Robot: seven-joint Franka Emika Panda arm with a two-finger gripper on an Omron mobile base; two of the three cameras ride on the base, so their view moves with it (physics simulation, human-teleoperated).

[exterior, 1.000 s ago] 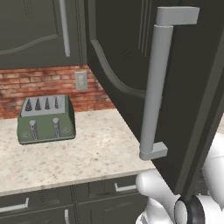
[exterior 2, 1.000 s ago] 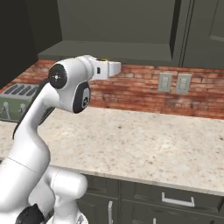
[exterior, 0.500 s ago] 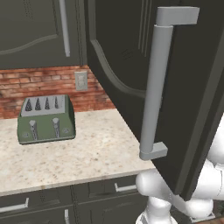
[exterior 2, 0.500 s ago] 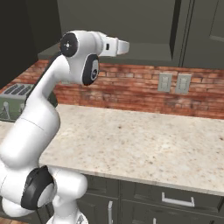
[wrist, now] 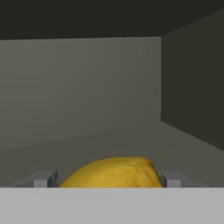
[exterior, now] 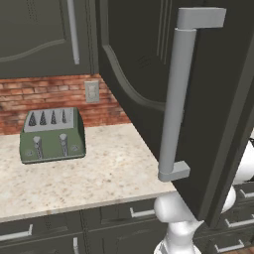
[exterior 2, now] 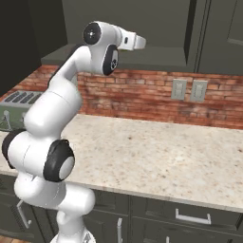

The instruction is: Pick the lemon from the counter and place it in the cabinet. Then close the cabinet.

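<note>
The yellow lemon (wrist: 114,173) sits between my two fingertips, and my gripper (wrist: 107,178) is shut on it. Beyond it in the hand view lie the grey floor and back wall of the cabinet (wrist: 87,87) interior. In the right base view my gripper (exterior 2: 139,42) is raised high, level with the open cabinet (exterior 2: 156,28) above the brick wall. The lemon is hidden there by the hand. The cabinet door (exterior: 149,59) stands wide open close to the camera, with its long grey bar handle (exterior: 177,99). The beige counter (exterior 2: 166,152) runs below.
A green toaster (exterior: 52,135) stands on the counter (exterior: 104,168) against the brick wall, also at the left edge as the toaster (exterior 2: 12,111). Wall outlets (exterior 2: 187,90) sit on the bricks. Dark drawers (exterior 2: 190,216) line the counter's front. A shut cabinet door (exterior: 44,34) hangs at the left.
My arm has lifted and reached further right and forward, carrying the lemon up to the open cabinet. The door and toaster have stayed put.
</note>
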